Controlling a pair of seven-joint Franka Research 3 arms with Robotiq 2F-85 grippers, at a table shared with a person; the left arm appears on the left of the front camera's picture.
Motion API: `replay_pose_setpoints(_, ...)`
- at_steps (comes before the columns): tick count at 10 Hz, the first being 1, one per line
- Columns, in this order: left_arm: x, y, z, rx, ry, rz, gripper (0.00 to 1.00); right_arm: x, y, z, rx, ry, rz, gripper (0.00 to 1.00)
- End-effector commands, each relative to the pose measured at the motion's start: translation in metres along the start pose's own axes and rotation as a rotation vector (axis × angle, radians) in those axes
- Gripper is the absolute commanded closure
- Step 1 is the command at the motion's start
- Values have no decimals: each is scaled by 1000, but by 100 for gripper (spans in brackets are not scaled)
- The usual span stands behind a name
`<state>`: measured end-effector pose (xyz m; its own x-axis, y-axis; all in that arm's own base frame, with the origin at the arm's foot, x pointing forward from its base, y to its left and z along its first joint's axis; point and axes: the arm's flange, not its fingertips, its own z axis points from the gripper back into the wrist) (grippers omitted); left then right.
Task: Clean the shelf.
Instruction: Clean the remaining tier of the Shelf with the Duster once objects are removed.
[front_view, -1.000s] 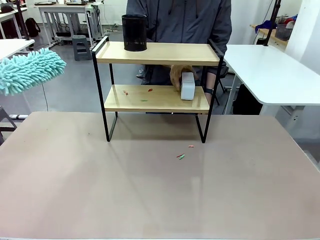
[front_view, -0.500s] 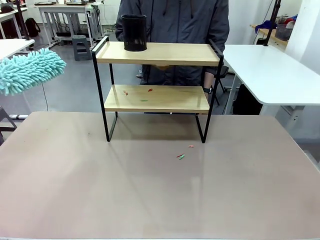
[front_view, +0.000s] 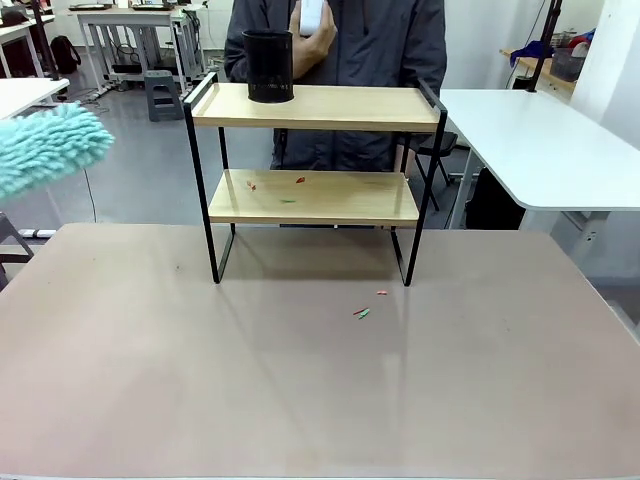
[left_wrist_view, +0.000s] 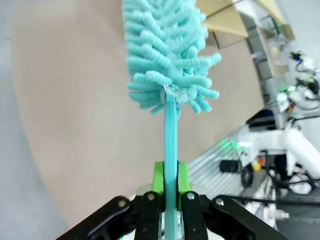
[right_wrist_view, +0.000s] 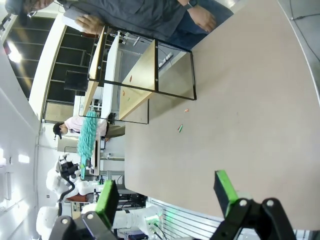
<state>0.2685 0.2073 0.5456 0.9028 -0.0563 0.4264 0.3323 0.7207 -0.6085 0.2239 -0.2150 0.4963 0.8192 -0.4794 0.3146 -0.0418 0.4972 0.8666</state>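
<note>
Nearest you, the left gripper (left_wrist_view: 170, 176) is clamped tight on the thin teal handle of a microfibre duster (left_wrist_view: 167, 65). The duster's fluffy head hangs at the left edge of the front view, well apart from the shelf (front_view: 330, 205). The right gripper (right_wrist_view: 166, 192) holds nothing, its fingers spread wide above the table (front_view: 300, 400).

The tan table top carries a few small red and green scraps (front_view: 362, 312), lying just in front of the shelf's right leg.

The shelf stands upright toward the far middle of the table, square to the front camera. It has two pale wooden boards in a thin black frame with raised side rails. More coloured bits (front_view: 298, 181) lie on the left half of the lower board. A black mesh pen cup (front_view: 268, 65) sits at the left end of the upper board.

Assessment: the shelf looks rigid but light on narrow feet, so a hard sideways sweep may slide or rock it. If you must steady it, take a black upright or a side rail. The smooth boards should give up debris easily, and the soft duster head should compress into the low gap between the tiers.

Beyond the shelf stands a person, whose raised hand (front_view: 318, 38) holds a small white object (front_view: 311, 12) above the top board.
</note>
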Motion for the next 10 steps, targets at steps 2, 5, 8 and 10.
replay_pose_setpoints(2,-72,-24,-23,-63,68,-190,88,2,1,0,23,-13,26,0)
replay_pose_setpoints(5,-62,-79,-102,-123,308,-357,88,2,1,0,23,-13,26,0)
replay_pose_setpoints(8,-52,-125,-185,-142,310,-332,88,2,1,0,23,-13,26,0)
replay_pose_setpoints(10,-28,-136,-225,-177,141,-229,88,2,1,0,23,-13,26,0)
